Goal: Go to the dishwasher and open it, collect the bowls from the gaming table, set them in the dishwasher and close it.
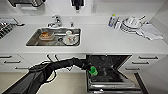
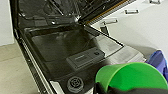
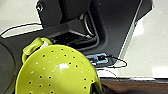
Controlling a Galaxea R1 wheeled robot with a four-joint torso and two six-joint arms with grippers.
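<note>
Left gripper (image 1: 90, 70) clamped on the rim of the bright green bowl (image 2: 132, 75), carried above the lowered door (image 2: 75, 53) of the dishwasher (image 1: 110, 72), near the door's left edge, in front of the dark cavity. Door is fully down, detergent compartment visible on the inner panel; racks can't be made out clearly from here. Right gripper's finger state: cannot tell, but the pale yellow-green bowl (image 3: 57, 71) sits right at the wrist camera, so probably carried; it's perforated like a colander and has a looped handle (image 3: 35, 45) on the rim. Judgement on handling: both are thin plastic, light and stiff, glossy so a bit slippery, not fragile; a drop onto the door would bounce, not break. Best hold is a pinch across the rim wall, as the left has now; for the perforated one, the rim beside the handle gives a firmer purchase. Further back: white counter (image 1: 100, 37) over the dishwasher, sink (image 1: 53, 37) toward its left holding dishes, faucet (image 1: 55, 22) behind it, stacked plates (image 1: 131, 23) and a cloth (image 1: 151, 32) near the right rear corner.
</note>
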